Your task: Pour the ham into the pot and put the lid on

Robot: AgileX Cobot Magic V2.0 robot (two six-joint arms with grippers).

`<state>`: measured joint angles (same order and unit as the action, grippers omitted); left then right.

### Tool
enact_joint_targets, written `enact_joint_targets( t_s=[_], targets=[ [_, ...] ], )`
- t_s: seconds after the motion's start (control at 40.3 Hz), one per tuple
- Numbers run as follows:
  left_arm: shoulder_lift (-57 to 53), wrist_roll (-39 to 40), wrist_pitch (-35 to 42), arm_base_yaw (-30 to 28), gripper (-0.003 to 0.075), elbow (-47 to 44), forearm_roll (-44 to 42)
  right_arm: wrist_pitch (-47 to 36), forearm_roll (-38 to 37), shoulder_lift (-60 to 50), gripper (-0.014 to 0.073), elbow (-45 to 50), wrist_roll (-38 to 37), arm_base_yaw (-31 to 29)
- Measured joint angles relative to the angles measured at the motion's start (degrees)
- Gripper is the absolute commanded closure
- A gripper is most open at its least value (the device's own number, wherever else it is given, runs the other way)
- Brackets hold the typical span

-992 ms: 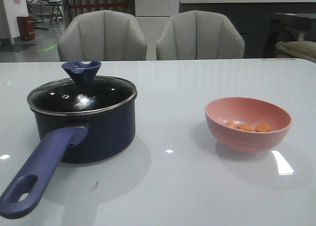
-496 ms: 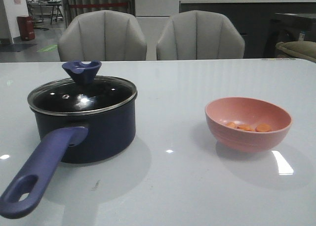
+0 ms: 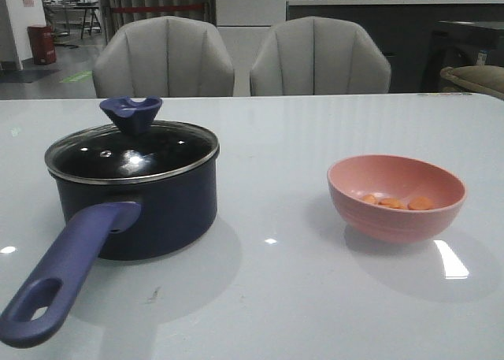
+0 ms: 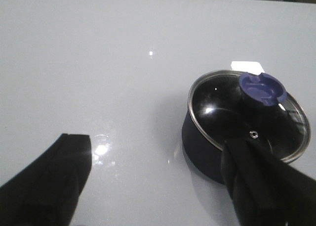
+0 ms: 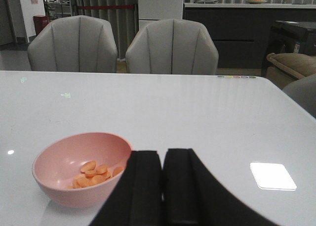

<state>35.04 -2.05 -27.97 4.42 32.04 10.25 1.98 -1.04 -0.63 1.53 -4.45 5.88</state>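
A glossy white table [image 3: 315, 131] is catching spots of ceiling light, and two grey chairs [image 3: 163, 57] are standing behind it in a dim room. One pot [image 3: 142, 210] is sitting on the robot's left side, its one lid [image 3: 130, 151] resting on top and its handle pointing toward the near edge. One pink bowl [image 3: 396, 196] is sitting well apart on the right, holding several slices of ham [image 5: 94, 172]. The left pincer [image 4: 158, 176] is hanging with fingers spread, holding nothing, near the pot. The right pincer [image 5: 162, 186] is hanging high up and back from the bowl, fingers pressed together on nothing.
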Motion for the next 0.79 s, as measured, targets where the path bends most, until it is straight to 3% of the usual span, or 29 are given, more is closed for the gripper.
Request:
enact_joint_targets(
  t_s=[0.223, 0.447, 0.595, 0.794],
  targets=[
    [14.4, 0.0, -11.9, 0.0, 0.0135, 13.9, 0.0, 0.0, 0.0, 0.0, 0.0456, 0.0, 0.0, 0.0],
    [28.9, 0.0, -17.4, 1.6, 0.0135, 26.0, -0.1, 0.0, 0.0, 0.0, 0.0456, 0.0, 0.0, 0.0],
    [36.4, 1.2, -19.2, 7.0, 0.0135, 32.4, -0.6, 0.0, 0.0, 0.0, 0.0456, 0.0, 0.0, 0.0],
    [44.9, 9.8, -20.5, 15.4, 0.0135, 39.3, -8.0, 0.0, 0.0, 0.0, 0.0456, 0.0, 0.0, 0.0]
  ],
)
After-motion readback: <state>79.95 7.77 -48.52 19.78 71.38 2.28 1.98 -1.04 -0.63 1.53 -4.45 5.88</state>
